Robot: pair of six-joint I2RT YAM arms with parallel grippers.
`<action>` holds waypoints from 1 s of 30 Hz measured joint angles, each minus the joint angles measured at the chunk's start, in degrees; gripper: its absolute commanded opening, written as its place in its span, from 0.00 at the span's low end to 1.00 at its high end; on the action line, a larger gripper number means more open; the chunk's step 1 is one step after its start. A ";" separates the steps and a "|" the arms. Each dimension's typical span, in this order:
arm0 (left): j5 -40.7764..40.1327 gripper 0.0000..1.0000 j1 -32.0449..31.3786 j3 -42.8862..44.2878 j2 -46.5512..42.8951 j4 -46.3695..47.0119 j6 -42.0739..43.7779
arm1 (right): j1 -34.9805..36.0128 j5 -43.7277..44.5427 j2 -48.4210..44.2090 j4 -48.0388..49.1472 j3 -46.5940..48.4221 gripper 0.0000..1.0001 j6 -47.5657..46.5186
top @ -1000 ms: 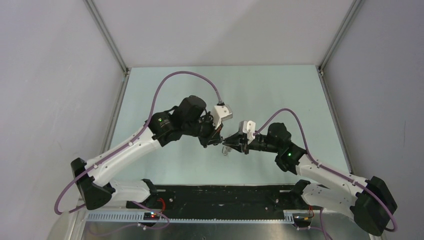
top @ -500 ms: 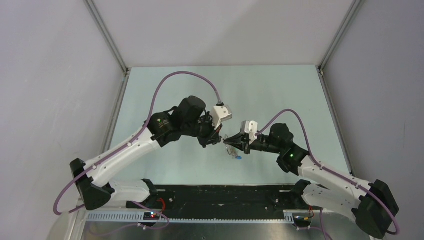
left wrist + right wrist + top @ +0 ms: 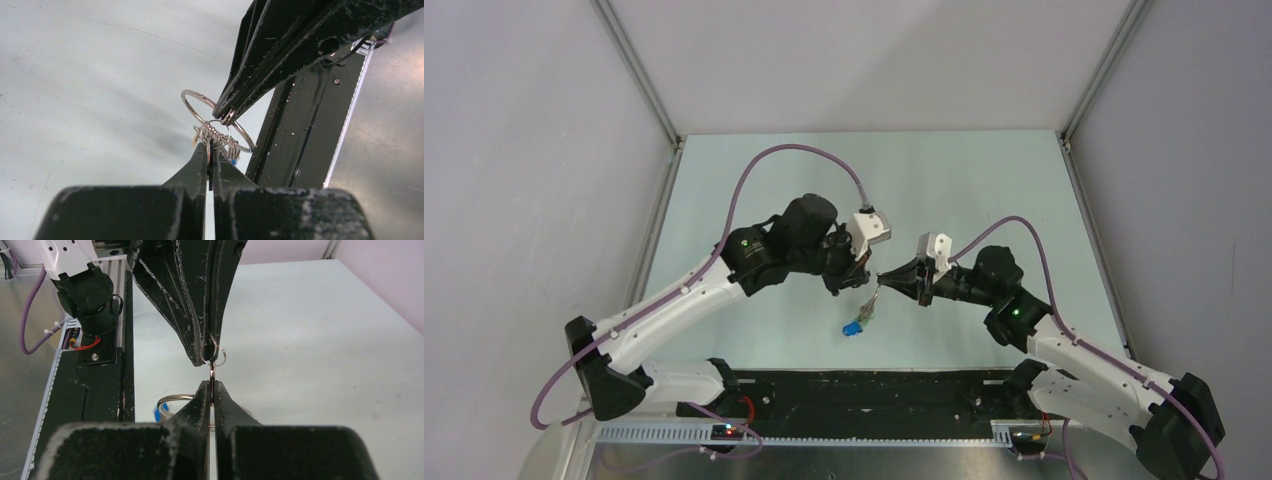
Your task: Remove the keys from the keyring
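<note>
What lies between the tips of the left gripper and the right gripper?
Only the keyring, with the keys hanging from it. In the left wrist view it bridges the short gap between left gripper and right gripper, both shut.

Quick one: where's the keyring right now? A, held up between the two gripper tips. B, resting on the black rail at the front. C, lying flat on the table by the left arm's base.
A: the shut left gripper pinches the keys, the shut right gripper pinches the keyring wire, and a blue key head dangles below them.
</note>
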 measured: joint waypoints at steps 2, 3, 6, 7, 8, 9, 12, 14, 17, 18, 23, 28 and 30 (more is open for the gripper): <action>0.02 0.00 -0.02 0.00 0.00 0.00 -0.02 | -0.02 0.20 0.00 0.00 0.00 0.23 0.57; 0.02 0.00 -0.02 0.00 0.00 0.02 -0.02 | -0.02 0.48 0.11 0.02 0.00 0.29 0.74; -1.07 0.00 0.15 0.00 0.02 -0.76 -0.59 | 0.02 2.67 0.92 0.50 0.00 0.44 1.68; -1.60 0.00 0.15 0.00 0.15 -1.36 -0.94 | 0.09 3.63 1.31 0.79 0.00 0.44 1.81; -2.40 0.00 0.15 0.09 0.35 -2.03 -1.62 | 0.20 4.83 1.81 1.14 0.00 0.44 1.92; -3.34 0.00 0.15 0.57 0.74 -3.02 -2.38 | 0.46 5.99 2.27 1.40 0.00 0.45 2.05; -5.33 0.00 0.26 2.62 2.73 -5.60 -5.16 | 1.53 8.63 3.26 1.79 0.00 0.44 2.12; -6.54 0.00 0.28 3.61 4.11 -6.88 -6.93 | 2.34 10.10 3.67 2.14 0.00 0.45 2.10; -8.15 0.00 0.44 4.15 5.51 -9.33 -9.68 | 3.39 11.82 3.98 2.69 -0.09 0.45 2.05; -8.55 0.00 0.57 4.39 5.86 -10.16 -10.56 | 3.78 12.22 4.00 3.08 -0.28 0.46 1.99; -8.85 0.00 1.95 7.28 7.74 -13.68 -15.23 | 5.09 14.45 4.00 6.14 -2.97 0.52 1.60; -7.85 0.00 4.59 9.38 8.33 -14.95 -19.85 | 5.38 16.68 4.20 8.72 -5.31 0.55 0.57; -6.43 0.00 6.54 10.25 8.83 -15.10 -21.75 | 5.35 17.00 4.46 10.43 -6.01 0.56 0.00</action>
